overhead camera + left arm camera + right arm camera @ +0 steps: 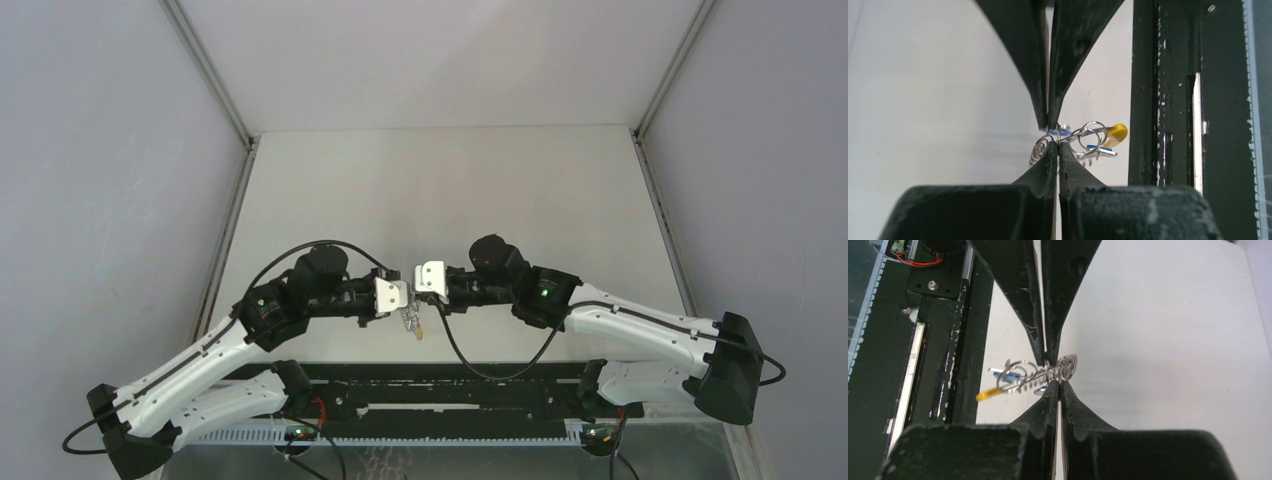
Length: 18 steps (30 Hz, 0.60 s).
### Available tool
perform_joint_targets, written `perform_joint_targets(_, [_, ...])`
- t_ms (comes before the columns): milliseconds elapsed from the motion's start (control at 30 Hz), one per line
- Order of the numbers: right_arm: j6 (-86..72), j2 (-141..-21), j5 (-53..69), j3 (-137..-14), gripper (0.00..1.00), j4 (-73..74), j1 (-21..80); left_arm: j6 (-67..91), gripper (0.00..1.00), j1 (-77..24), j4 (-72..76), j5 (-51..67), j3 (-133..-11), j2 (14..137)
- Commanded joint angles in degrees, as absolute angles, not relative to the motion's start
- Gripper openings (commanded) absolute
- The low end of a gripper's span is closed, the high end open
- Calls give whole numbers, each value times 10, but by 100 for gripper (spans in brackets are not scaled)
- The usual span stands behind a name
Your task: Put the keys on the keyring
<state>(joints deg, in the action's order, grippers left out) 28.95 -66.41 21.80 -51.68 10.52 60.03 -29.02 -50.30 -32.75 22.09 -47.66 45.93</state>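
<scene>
- The left gripper (1057, 150) and the right gripper (1057, 387) are meeting tip to tip above the white table (450, 190), near its front edge.
- Both pairs of jaws are pressing together, pinching the silvery wire of the keyring (1091, 134).
- The keyring is hanging in the air, its yellow section (1116, 132) pointing toward the black mounting rail (1158, 100).
- Blue-headed keys (1009, 376) are sitting among its loops, just beside the fingertips.

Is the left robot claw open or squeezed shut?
Shut. The left gripper shows no gap at its tips, which pinch the keyring wire.
</scene>
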Motion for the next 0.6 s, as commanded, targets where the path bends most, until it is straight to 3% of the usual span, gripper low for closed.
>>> perform_joint_targets(0, [275, -673, 221, -542, 0, 80, 604, -281, 0, -504, -246, 272, -471, 444])
perform_joint_targets(300, [267, -653, 204, -530, 0, 76, 604, -280, 0, -504, -249, 247, -463, 451])
perform_joint_targets(567, [186, -596, 76, -477, 0, 91, 594, -236, 0, -505, -260, 191, -469, 451])
